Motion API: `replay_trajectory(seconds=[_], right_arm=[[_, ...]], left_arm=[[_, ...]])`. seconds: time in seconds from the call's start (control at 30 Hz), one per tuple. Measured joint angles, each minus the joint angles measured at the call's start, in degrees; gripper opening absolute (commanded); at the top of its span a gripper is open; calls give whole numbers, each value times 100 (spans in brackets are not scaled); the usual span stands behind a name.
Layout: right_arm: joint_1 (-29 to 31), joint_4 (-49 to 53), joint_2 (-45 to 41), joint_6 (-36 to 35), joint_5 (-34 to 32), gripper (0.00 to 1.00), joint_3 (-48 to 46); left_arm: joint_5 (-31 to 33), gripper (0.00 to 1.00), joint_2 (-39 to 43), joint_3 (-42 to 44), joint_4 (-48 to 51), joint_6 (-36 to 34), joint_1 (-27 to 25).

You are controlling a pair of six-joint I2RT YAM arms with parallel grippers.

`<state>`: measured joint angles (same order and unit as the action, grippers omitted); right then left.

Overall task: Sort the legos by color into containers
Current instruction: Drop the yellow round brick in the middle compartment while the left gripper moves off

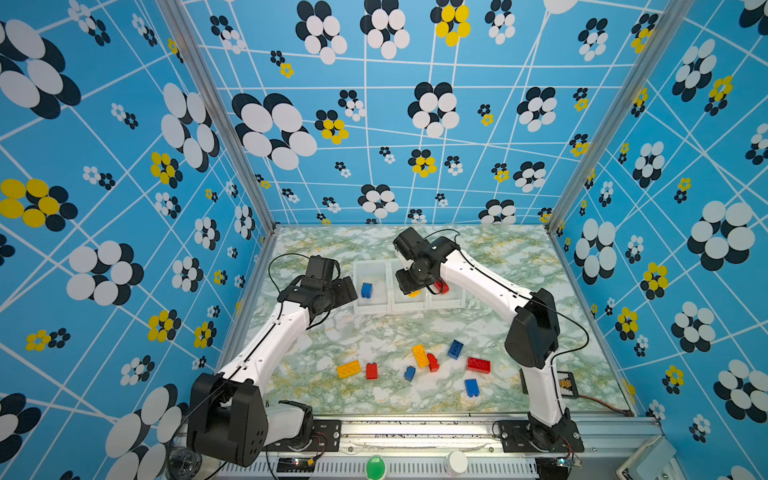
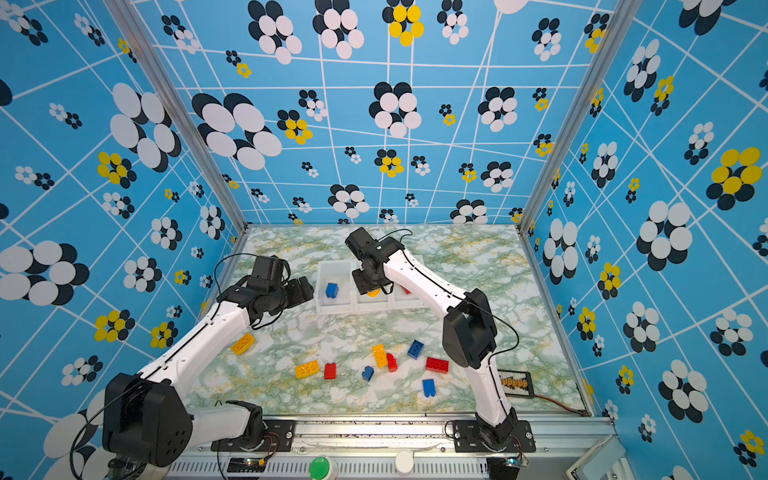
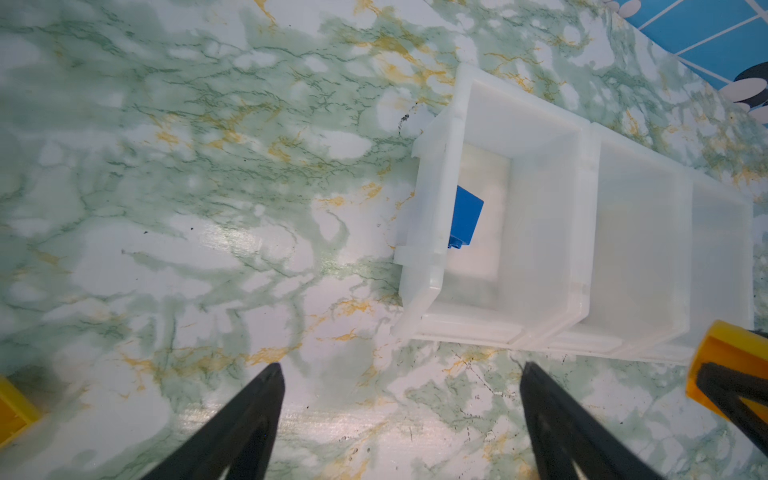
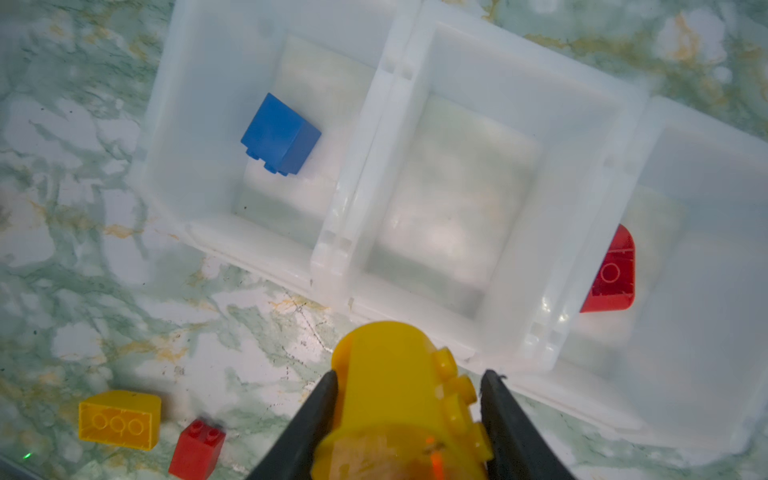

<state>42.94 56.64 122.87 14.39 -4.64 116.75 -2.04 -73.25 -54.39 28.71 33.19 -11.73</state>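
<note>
We start at the right pincer [image 4: 409,376]: its jaws are closed on the yellow round piece [image 4: 399,399], one black finger [image 4: 311,415] on each side, the studs turned toward one of them. Just ahead of the fingertips sit the containers [image 4: 374,124], three white bins joined in a row; in both top views the held piece hangs over the near part of the mid bin; whether it touches the rim we cannot tell. The bin to one side of the fingertips holds a blue brick [image 4: 280,135] lying on its side; the bin to the other side holds a red rounded brick [image 4: 611,274], partly hidden by the dividing wall.

The left pincer [image 3: 401,370] stands wide w/ nothing btwn its jaws; it hovers over the bare marble table [image 3: 208,166], just beside the end bin w/ the blue brick.

Back from both pincers, toward the arm bases, the loose legos lie scattered. A yellow brick [image 1: 348,369] & a small red brick [image 1: 372,370] lie close together, not touching; then a small blue brick [image 1: 409,372]; a long yellow brick [image 1: 420,355] right against a red arch brick [image 1: 433,362]; a square blue brick [image 1: 456,349]; a long red brick [image 1: 478,365]; an outer blue brick [image 1: 471,387], farthest back. A stray yellow brick [image 2: 243,343] lies beside the left arm, well apart from the rest.
</note>
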Motion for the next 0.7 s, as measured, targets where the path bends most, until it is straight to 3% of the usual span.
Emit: replay_trajectory(seconds=[0.33, 0.6, 0.7], right_arm=[[-212, 149, 920, 15, -46, 41, 699], [-315, 173, 1270, 74, -74, 69, 1086], [-315, 291, 1373, 55, -68, 74, 1263]], left_arm=[[-144, 91, 431, 398, 2, -26, 275], [-164, 92, 570, 555, 44, -24, 424], [-140, 92, 660, 557, 111, -24, 461]])
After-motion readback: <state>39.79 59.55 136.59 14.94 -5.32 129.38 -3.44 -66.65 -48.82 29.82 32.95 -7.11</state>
